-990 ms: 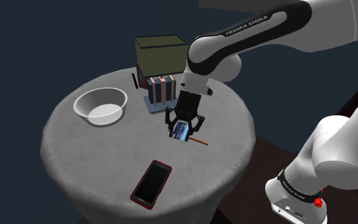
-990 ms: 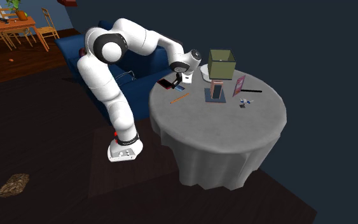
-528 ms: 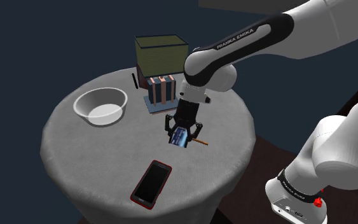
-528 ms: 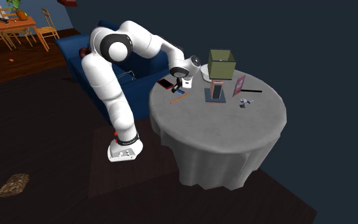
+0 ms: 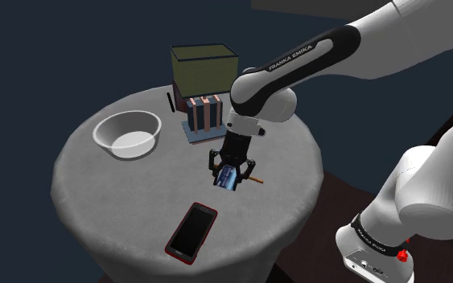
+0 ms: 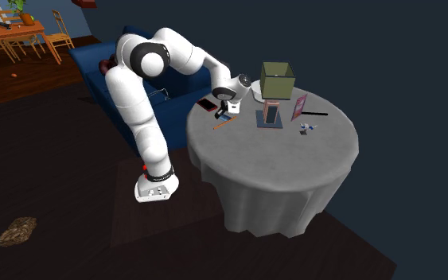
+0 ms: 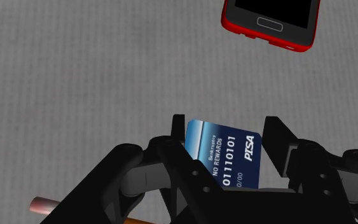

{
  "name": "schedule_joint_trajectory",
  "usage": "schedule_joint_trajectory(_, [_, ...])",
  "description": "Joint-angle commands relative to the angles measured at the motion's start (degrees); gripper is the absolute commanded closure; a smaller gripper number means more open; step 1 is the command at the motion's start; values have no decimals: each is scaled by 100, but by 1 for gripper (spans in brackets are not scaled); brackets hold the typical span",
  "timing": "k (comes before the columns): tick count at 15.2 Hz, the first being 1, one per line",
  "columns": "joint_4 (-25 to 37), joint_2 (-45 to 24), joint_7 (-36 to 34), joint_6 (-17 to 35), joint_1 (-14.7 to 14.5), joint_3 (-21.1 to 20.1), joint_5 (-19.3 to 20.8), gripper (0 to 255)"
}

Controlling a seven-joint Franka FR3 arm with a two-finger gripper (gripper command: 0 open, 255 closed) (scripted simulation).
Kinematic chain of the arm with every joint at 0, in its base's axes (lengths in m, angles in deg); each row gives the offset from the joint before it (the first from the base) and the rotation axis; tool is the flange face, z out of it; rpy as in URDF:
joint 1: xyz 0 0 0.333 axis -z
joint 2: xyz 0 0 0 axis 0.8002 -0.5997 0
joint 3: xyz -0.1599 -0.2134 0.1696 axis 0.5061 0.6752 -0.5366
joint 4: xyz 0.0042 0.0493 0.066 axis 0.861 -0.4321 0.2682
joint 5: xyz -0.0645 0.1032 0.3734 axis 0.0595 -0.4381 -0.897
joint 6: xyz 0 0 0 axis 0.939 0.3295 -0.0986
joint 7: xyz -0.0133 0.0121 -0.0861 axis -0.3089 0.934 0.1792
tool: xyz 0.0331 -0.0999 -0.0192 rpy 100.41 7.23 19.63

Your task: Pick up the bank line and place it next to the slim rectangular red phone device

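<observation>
A blue bank card (image 7: pixel 225 156) printed with white digits stands clasped between my gripper's (image 7: pixel 227 137) two black fingers. In the shoulder view the gripper (image 5: pixel 229 178) hangs low over the middle of the round grey table (image 5: pixel 96 173), with the card (image 5: pixel 228 175) tilted in it. The slim red phone (image 5: pixel 192 231) with a black screen lies flat near the table's front edge, a short way from the gripper. Ahead of the fingers in the wrist view lies the phone (image 7: pixel 273 19). The second exterior view shows the gripper (image 6: pixel 225 111) beside the phone (image 6: pixel 208 104).
An orange pencil (image 5: pixel 253 180) lies just under the gripper. A white bowl (image 5: pixel 128 134) sits at the shoulder view's left. An olive box (image 5: pixel 204 68), a striped holder (image 5: pixel 204 112) and a black pen (image 5: pixel 170 102) stand at the back.
The gripper has sunk lower and shifted a little toward the phone, with the card still in it. Nothing else on the table moved.
</observation>
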Motion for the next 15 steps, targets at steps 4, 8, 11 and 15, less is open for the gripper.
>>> schedule_joint_trajectory(4, [-1, -2, 2, 3, 0, 0, -1, 0])
schedule_joint_trajectory(8, [-1, -2, 2, 3, 0, 0, -1, 0])
schedule_joint_trajectory(11, [200, 301, -132, -559, 175, 183, 293, 0])
schedule_joint_trajectory(15, [266, 367, -162, -706, 218, 232, 365, 0])
